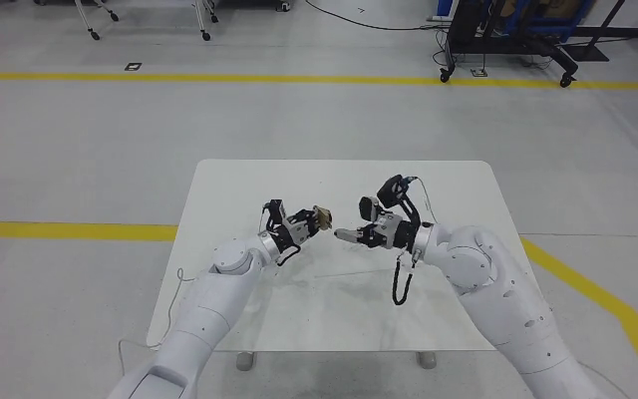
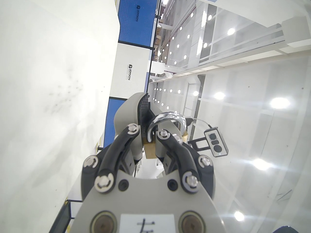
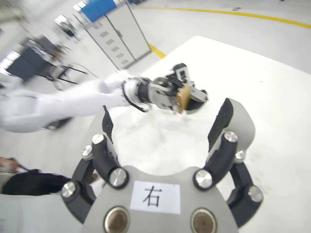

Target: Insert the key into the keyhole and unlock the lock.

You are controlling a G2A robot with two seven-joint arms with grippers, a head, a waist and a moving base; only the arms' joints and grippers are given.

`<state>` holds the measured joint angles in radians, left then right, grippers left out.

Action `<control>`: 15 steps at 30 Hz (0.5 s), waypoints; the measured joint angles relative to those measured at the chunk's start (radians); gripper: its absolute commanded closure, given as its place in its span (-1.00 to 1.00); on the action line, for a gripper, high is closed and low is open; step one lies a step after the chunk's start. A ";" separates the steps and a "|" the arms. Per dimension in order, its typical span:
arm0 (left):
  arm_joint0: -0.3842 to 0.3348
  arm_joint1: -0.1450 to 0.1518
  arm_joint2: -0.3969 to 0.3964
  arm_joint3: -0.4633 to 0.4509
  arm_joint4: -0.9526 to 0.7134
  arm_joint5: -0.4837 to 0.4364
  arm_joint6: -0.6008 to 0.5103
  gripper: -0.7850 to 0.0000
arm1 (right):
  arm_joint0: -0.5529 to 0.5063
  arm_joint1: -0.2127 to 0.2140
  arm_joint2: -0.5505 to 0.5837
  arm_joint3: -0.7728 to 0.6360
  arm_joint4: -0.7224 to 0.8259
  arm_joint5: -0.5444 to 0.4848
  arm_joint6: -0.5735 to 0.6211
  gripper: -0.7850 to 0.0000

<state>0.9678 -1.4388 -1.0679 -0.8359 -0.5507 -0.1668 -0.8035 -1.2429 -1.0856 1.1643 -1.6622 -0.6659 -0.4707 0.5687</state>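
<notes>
My left gripper hangs over the middle of the white table, shut on a brass padlock. In the left wrist view the padlock's brass body sits between the fingers, with its silver shackle sticking out past them. My right gripper faces it from a short distance and is open, with nothing between its black pads. The right wrist view has the padlock ahead, held by the left gripper. I see no key.
The table's far edge and front edge border a grey floor with yellow lines. A black wheeled cart stands far back right. A cable hangs off the right arm above the table.
</notes>
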 measured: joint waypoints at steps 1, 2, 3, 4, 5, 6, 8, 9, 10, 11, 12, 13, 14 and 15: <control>0.002 0.000 0.003 -0.005 0.007 0.000 0.007 1.00 | -0.008 0.000 -0.002 -0.006 -0.072 0.014 -0.003 0.34; 0.003 -0.001 0.004 -0.008 0.010 -0.003 0.011 1.00 | -0.012 0.000 -0.003 -0.007 -0.104 0.021 -0.005 0.34; 0.005 -0.001 0.006 -0.012 0.015 -0.007 0.017 1.00 | -0.013 -0.001 -0.004 -0.007 -0.117 0.027 -0.007 0.32; 0.007 -0.001 0.008 -0.016 0.022 -0.013 0.026 1.00 | -0.013 -0.003 -0.009 -0.007 -0.105 0.036 -0.007 0.27; 0.009 -0.002 0.009 -0.019 0.026 -0.016 0.030 1.00 | -0.012 -0.005 -0.016 -0.005 -0.081 0.044 -0.009 0.21; 0.010 -0.002 0.010 -0.022 0.028 -0.018 0.032 1.00 | -0.012 -0.007 -0.023 -0.002 -0.055 0.056 -0.013 0.21; 0.011 -0.002 0.011 -0.025 0.032 -0.019 0.034 1.00 | -0.010 -0.015 -0.042 0.014 -0.001 0.087 -0.038 0.23; 0.011 -0.002 0.011 -0.026 0.034 -0.021 0.034 1.00 | -0.009 -0.019 -0.049 0.024 0.023 0.099 -0.055 0.24; 0.012 -0.002 0.011 -0.027 0.037 -0.024 0.035 1.00 | -0.008 -0.024 -0.056 0.042 0.060 0.109 -0.079 0.33; 0.012 -0.002 0.010 -0.028 0.037 -0.027 0.036 1.00 | -0.007 -0.028 -0.062 0.057 0.093 0.115 -0.094 0.40; 0.013 -0.002 0.010 -0.028 0.037 -0.031 0.037 1.00 | -0.005 -0.032 -0.067 0.072 0.125 0.121 -0.105 0.50; 0.014 -0.002 0.009 -0.029 0.038 -0.036 0.039 1.00 | -0.001 -0.036 -0.074 0.090 0.159 0.132 -0.113 0.54; 0.014 -0.002 0.008 -0.030 0.039 -0.039 0.040 1.00 | 0.002 -0.039 -0.079 0.102 0.175 0.143 -0.119 0.54; 0.015 -0.002 0.007 -0.031 0.039 -0.042 0.040 1.00 | 0.005 -0.042 -0.085 0.112 0.189 0.152 -0.125 0.54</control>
<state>0.9828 -1.4404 -1.0607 -0.8670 -0.5118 -0.2084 -0.7639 -1.2379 -1.1273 1.0797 -1.5506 -0.4771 -0.3183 0.4434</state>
